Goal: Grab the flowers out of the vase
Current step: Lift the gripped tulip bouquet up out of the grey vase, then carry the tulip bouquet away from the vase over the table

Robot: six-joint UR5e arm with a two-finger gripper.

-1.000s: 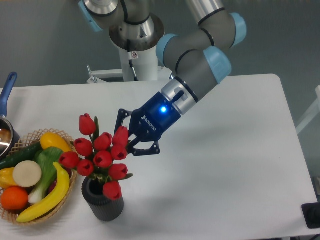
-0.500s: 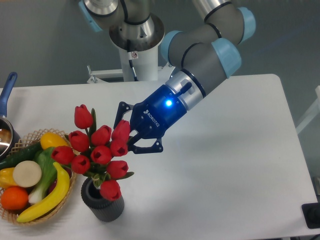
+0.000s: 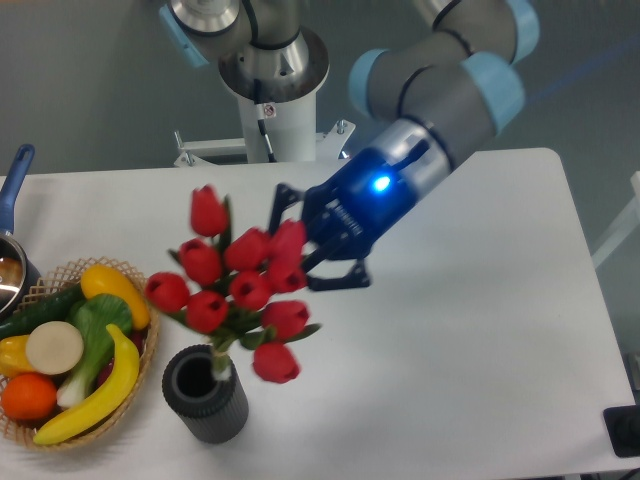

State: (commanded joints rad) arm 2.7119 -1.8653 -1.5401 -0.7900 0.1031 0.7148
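The red tulip flowers [image 3: 235, 285] hang lifted and tilted above the table, green leaves below the heads. My gripper [image 3: 300, 253] is shut on the right side of the bunch, its dark fingers closed around the blooms. The stem ends [image 3: 222, 362] hang above the mouth of the dark grey ribbed vase [image 3: 205, 395], which stands upright at the front left. The bunch is slightly blurred from motion.
A woven basket [image 3: 62, 275] with banana, orange, greens and other fake produce sits left of the vase. A metal pot with a blue handle [image 3: 12, 190] is at the far left edge. The arm's white base [image 3: 275, 110] stands behind the table.
My gripper has risen and moved right, carrying the flowers up with it. The blooms now sit well above the vase, whose open mouth shows.
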